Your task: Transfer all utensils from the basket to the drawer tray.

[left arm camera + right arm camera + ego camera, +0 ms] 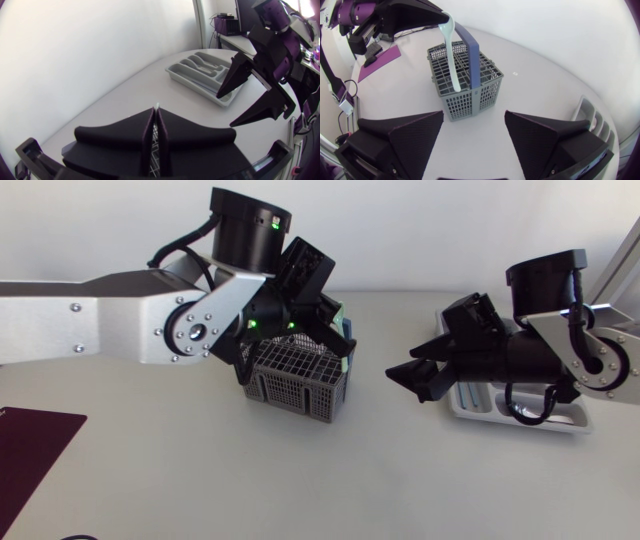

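- Dark mat [30, 450]: flat at the left edge of the desk [200, 480], near corner. Not part of the job.
- Left gripper [156, 112]: over the basket, fingers narrow and pinched on the top end of a pale utensil [451, 55].
- Utensil: hangs near upright from that pinch, beside the blue handle [469, 50]. Its lower end is by the basket's grid cells; can't tell if it touches them or is clear of them.
- Basket [470, 97]: grey mesh, mid-desk toward the far edge, upright. No utensil visible inside, but the arm covers much of it from above.
- Handling, my read: the utensil looks like thin plastic, so light, stiff but a bit flexible, and smooth enough to slip or swing in a tip pinch.
  - Can't tell if the hold on the top end has already lifted it clear of the cells.
  - The low end could snag on the mesh or the handle and tug the light basket.
- Right gripper [474, 114]: between basket and tray, fingers wide apart, holding nothing, pointing at the basket.
- Drawer tray [197, 86]: toward the right edge of the desk, well apart from the basket, partly under the right arm. Light-blue utensils lie in its compartments.
- Views:
  - Only the right wrist view shows the utensil's full length and where it hangs by the basket.
  - The left wrist view shows just a pale tip between the near-closed fingers, plus the tray's compartments.
  - The head view shows the utensil at the left gripper's fingertips and gives the basket-to-tray layout.
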Robot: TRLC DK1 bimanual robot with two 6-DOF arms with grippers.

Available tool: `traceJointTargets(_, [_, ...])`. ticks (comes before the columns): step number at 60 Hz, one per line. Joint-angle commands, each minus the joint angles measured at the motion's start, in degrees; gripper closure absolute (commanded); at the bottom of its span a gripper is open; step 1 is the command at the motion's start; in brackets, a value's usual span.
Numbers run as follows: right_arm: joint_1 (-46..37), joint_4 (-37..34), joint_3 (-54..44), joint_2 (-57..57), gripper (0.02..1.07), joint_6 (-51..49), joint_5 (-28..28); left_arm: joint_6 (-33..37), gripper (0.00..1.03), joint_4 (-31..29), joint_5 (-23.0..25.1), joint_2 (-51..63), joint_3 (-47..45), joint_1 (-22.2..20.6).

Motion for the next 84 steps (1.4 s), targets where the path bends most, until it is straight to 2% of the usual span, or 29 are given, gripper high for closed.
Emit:
traceJointTargets(1, [0.81, -0.84, -0.78, -1.22, 0.18, 0.45, -0.71, -2.02, 1.0, -1.12, 1.65, -2.24, -0.02, 0.65])
traceJointTargets(13, [3.19, -1.54, -0.52, -2.45, 0.18, 0.89, -1.15, -3.61, 1.0, -3.85, 5.6, -5.58, -0.46, 2.06])
traceJointTargets(30, [4.5, -3.92, 1.42, -2.71, 0.19, 2.47, -7.74, -5.54, 1.0, -9.73, 17.2, -6.46, -0.63, 3.55])
traceJointTargets(42, [5.82, -6.11, 3.61, -2.19, 0.23, 3.35, -11.35, -5.63, 1.0, -12.2, 22.3, -6.28, -0.46, 3.47])
traceJointTargets(61, [7.76, -6.29, 5.72, 0.1, 0.53, 5.02, -13.72, -5.89, 1.0, -13.95, 27.13, -6.02, -0.2, 3.12])
traceJointTargets(66, [8.11, -6.2, 5.99, 0.54, 0.57, 5.19, -13.98, -5.98, 1.0, -14.3, 27.84, -6.02, -0.02, 3.12])
traceJointTargets(73, [8.2, -6.11, 6.07, 0.98, 0.58, 5.55, -14.07, -6.07, 1.0, -14.74, 28.89, -5.93, 0.42, 3.29])
traceJointTargets(84, [8.72, -6.38, 5.99, 0.89, 0.77, 5.55, -14.69, -6.16, 1.0, -14.66, 29.07, -5.84, 0.6, 3.2])
